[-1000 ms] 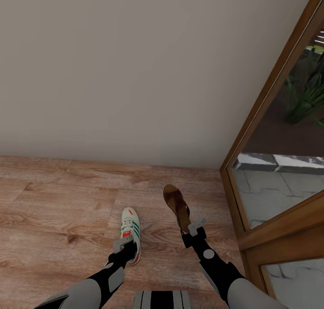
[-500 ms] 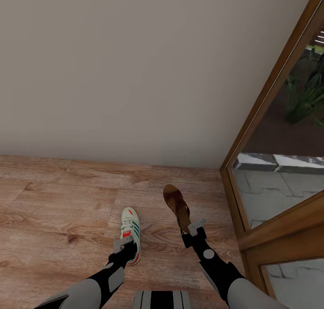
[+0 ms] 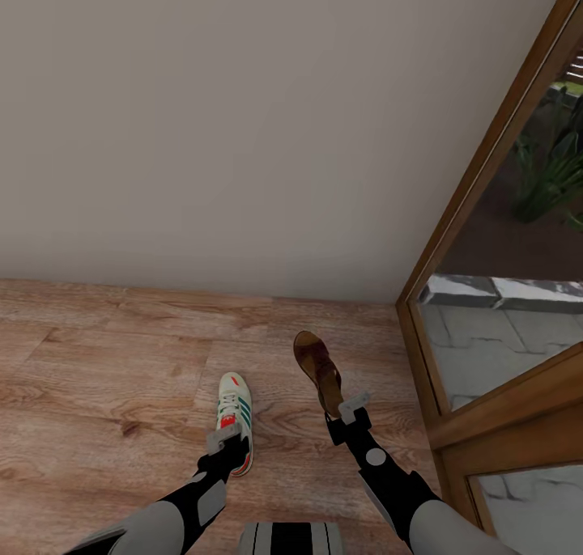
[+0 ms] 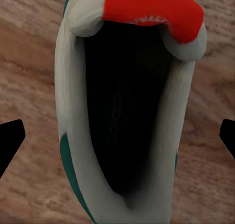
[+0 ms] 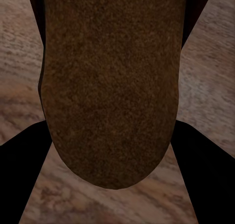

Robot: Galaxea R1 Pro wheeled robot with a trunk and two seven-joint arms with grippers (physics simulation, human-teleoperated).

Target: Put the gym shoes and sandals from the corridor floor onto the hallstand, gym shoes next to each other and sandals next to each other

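Nothing has shifted in the last second: my left pincer point(image 3: 224, 439) hangs spread wide over the gym shoe point(image 3: 234, 420) on the corridor floor point(image 3: 105, 377), my right pincer point(image 3: 354, 408) clamped on the sandal's point(image 3: 318, 370) heel. I judge neither lifted yet.

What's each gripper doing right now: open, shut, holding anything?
Left gripper: open, fingers either side of the sneaker's heel, not clamped.
Right gripper: at the sandal's heel; grip cannot be told.
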